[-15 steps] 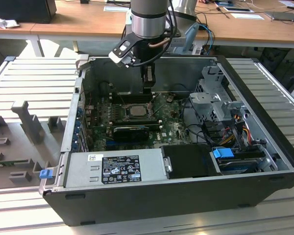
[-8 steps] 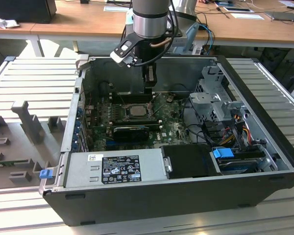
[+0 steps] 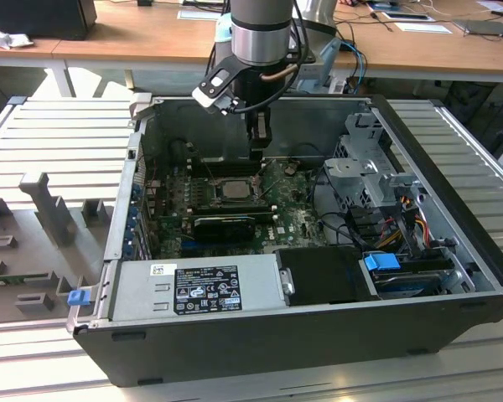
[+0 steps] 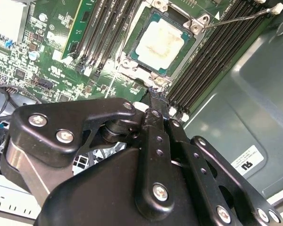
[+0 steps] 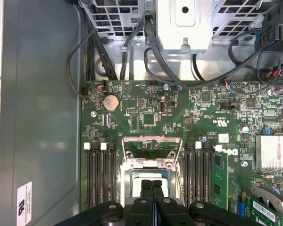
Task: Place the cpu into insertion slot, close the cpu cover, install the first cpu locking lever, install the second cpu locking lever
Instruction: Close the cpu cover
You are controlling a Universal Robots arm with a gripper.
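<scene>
A: In the case (image 3: 260, 343), at the socket (image 4: 156, 79): gripper state?

B: Closed. The gripper (image 4: 155, 94) has its fingers pressed flat together in both wrist views (image 5: 151, 184), and nothing shows between them. The tips sit right at one socket corner. I cannot tell whether they touch it.

A: Seen from outside?

B: In the exterior view the gripper (image 3: 257, 153) hangs straight down into the case, just beside the socket, on the exterior view's right.

A: The cpu?

B: The cpu (image 4: 160, 43) is seated in the socket, lying flat with its pale top up and smeared. Its green edge is uncovered. The exterior view also shows it (image 3: 232, 189), between the RAM slots (image 4: 212, 52).

A: Cover?

B: In the first wrist view the cover (image 5: 153, 140) looks tilted up off the socket, hinged at the edge beyond the fingertips, with board (image 5: 203, 113) visible through its window.

A: Levers?

B: One lever (image 4: 236, 19), a thin rod, angles away from a socket corner across the RAM slots. The other I cannot make out.
</scene>
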